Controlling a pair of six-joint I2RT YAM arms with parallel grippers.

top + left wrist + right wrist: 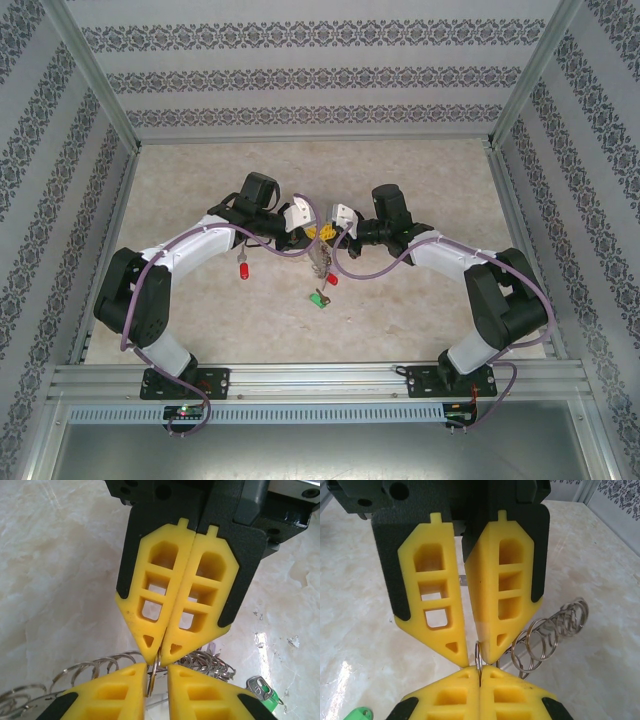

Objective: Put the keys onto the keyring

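Both grippers meet tip to tip over the middle of the table. My right gripper (480, 670) is shut on a small silver ring (478, 652) of the keyring (545, 639), whose row of rings trails off to the right. My left gripper (157, 673) stands slightly open around that same ring (151, 680), which leans on one of its fingers (131, 680). In the top view the keyring's cluster (320, 258) hangs below the two grippers. One red-tagged key (243, 270) lies on the table to the left. A second red tag (332, 280) sits just below the cluster.
A green tag with a small silver key (320, 298) lies on the pale marble tabletop (420, 320) near the cluster, and also shows as the green tag (267, 698) low in the left wrist view. Patterned walls and metal rails (300, 378) enclose the table.
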